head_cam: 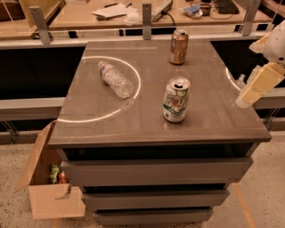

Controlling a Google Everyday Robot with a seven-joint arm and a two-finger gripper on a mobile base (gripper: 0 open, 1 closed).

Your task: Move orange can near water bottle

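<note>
The orange can [178, 46] stands upright near the far edge of the grey table top [89, 116], right of centre. The water bottle [115, 79] lies on its side at the left of the top, cap toward the far left. My gripper [258, 87] hangs at the right edge of the view, above the table's right side. It is well right of and nearer than the orange can, and touches nothing.
A white-and-green can [176, 99] stands upright in the middle of the top, between the gripper and the bottle. An open cardboard box [49, 187] sits on the floor at the left. A railing and a cluttered desk [111, 13] run behind the table.
</note>
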